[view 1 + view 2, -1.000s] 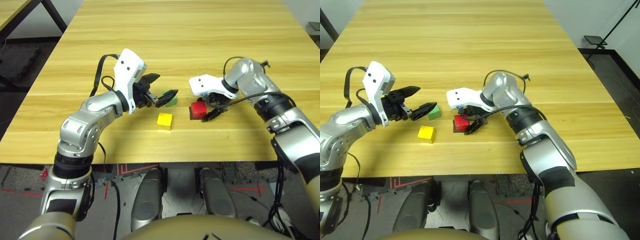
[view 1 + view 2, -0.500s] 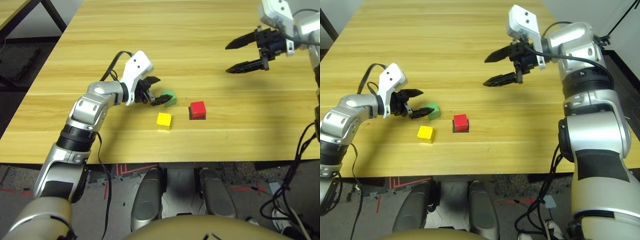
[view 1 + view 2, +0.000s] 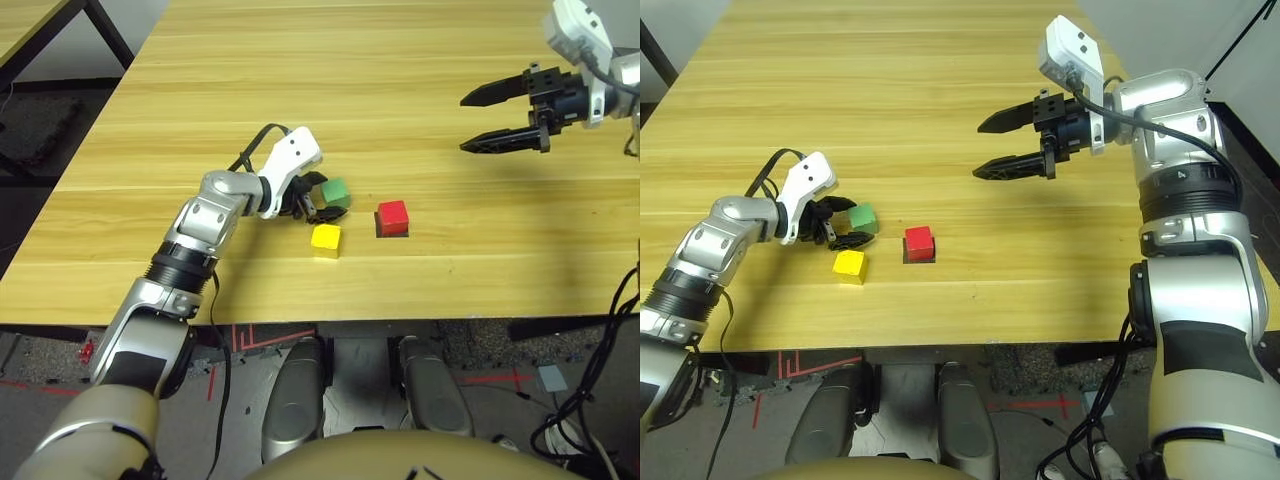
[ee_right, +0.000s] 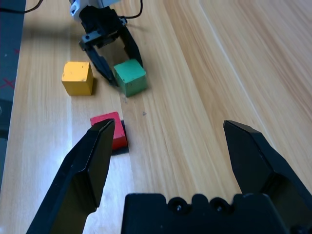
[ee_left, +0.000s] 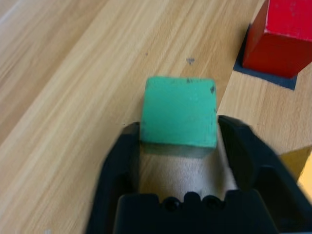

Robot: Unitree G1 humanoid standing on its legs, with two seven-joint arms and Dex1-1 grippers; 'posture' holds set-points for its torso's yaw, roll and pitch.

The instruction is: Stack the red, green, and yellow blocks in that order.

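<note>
Bright red block (image 3: 393,214) on a flat black patch (image 5: 263,75); green block (image 3: 335,191); yellow block (image 3: 326,237). Pale yellow-tan tabletop (image 3: 360,80) with lengthwise wood-grain streaks. Black fingers (image 4: 97,161), white wrist housings, silver forearms.

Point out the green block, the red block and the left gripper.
green block (image 5: 179,110), left wrist view, top face.
red block (image 3: 392,213), left eye view, top face.
left gripper (image 3: 848,222), right eye view, midway between its fingertips.

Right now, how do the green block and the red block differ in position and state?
The green block sits between the fingers of the left tool, closed on its sides; the red block stands free, no tool near. The red block rests on a dark square patch; the green lies on bare table. Both are equal-sized plain cubes.
</note>
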